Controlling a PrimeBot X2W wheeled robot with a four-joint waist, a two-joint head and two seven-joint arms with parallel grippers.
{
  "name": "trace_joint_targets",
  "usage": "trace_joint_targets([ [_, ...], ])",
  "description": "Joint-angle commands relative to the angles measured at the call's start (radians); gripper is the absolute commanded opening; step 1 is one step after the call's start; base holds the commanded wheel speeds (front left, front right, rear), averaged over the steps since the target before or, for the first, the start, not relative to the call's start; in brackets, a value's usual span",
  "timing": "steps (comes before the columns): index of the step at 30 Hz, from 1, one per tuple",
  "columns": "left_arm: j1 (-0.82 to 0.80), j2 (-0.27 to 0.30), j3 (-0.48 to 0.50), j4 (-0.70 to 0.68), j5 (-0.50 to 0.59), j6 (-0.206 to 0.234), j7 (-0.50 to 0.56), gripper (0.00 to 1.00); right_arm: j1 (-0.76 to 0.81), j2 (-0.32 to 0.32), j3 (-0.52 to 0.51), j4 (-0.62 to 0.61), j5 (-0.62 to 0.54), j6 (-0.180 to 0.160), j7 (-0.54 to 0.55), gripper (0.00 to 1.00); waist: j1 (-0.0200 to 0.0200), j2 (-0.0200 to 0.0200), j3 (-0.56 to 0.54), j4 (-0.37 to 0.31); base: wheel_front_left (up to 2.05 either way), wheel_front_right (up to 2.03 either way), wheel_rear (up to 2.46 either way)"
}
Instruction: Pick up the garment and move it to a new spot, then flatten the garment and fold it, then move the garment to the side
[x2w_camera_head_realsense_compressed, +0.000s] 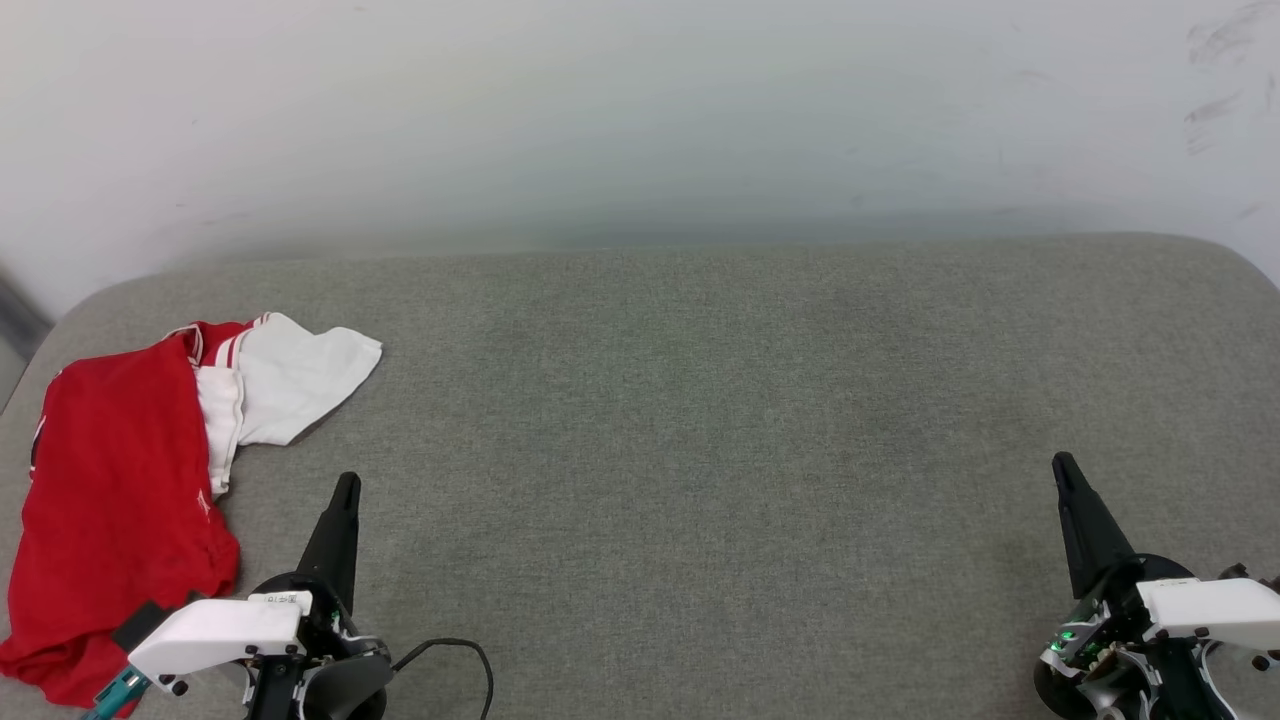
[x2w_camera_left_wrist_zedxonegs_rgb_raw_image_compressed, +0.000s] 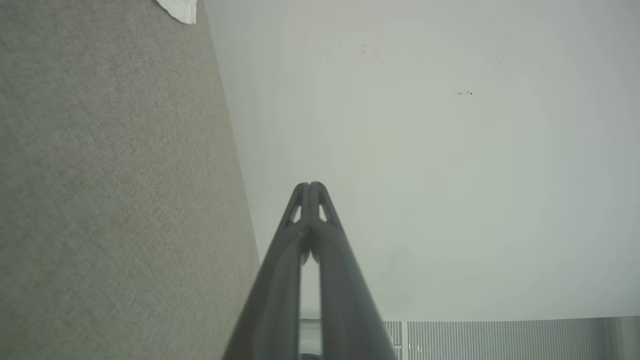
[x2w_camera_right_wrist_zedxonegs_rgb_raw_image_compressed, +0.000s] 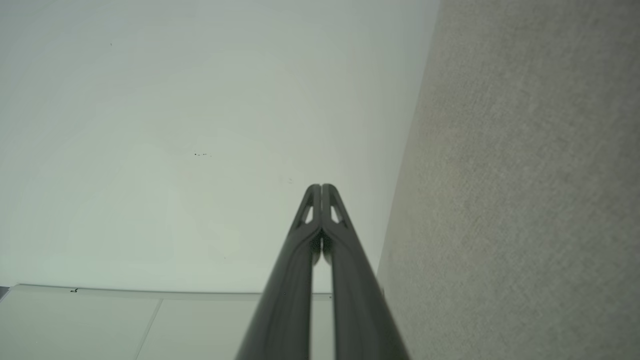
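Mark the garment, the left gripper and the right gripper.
garment (x2w_camera_head_realsense_compressed: 110, 480), head view, red body panel.
left gripper (x2w_camera_head_realsense_compressed: 347, 486), head view, shut fingertips.
right gripper (x2w_camera_head_realsense_compressed: 1062, 466), head view, shut fingertips.

Black left pincer (x2w_camera_head_realsense_compressed: 347, 483), white casing (x2w_camera_head_realsense_compressed: 215, 632) (looped cable (x2w_camera_head_realsense_compressed: 455, 641))

Left tool (x2w_camera_head_realsense_compressed: 346, 487) held low at 7 o'clock, fingers pressed together, tips pointed toward 12, right tool (x2w_camera_head_realsense_compressed: 1063, 467) held low at 4 o'clock, likewise closed, tips leaned toward 11
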Motion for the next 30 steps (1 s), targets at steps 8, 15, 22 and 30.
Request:
trace_joint_targets([
  [8, -0.007, -0.001, 0.003, 0.0, 0.002, -0.003, 0.002, 0.0, -0.011, 0.003, 0.0, 0.001, 0.004, 0.0, 0.001, 0.0, 0.0, 0.0, 0.0, 0.0, 0.0, 0.0, 0.0],
  [15, -0.007, -0.001, 0.003, 0.0, 0.002, -0.003, 0.002, 0.0, -0.011, 0.003, 0.0, 0.001, 0.004, 0.0, 0.001, 0.0, 0.0, 0.0, 0.0, 0.0, 0.0, 0.0, 0.0],
  [22, -0.007, -0.001, 0.003, 0.0, 0.002, -0.003, 0.002, 0.0, -0.011, 0.003, 0.0, 0.001, 0.004, 0.0, 0.001, 0.0, 0.0, 0.0, 0.0, 0.0, 0.0, 0.0, 0.0],
  [30, -0.007, -0.001, 0.002, 0.0, 0.002, -0.003, 0.002, 0.0, -0.011, 0.003, 0.0, 0.001, 0.004, 0.0, 0.001, 0.0, 0.0, 0.0, 0.0, 0.0, 0.0, 0.0, 0.0],
])
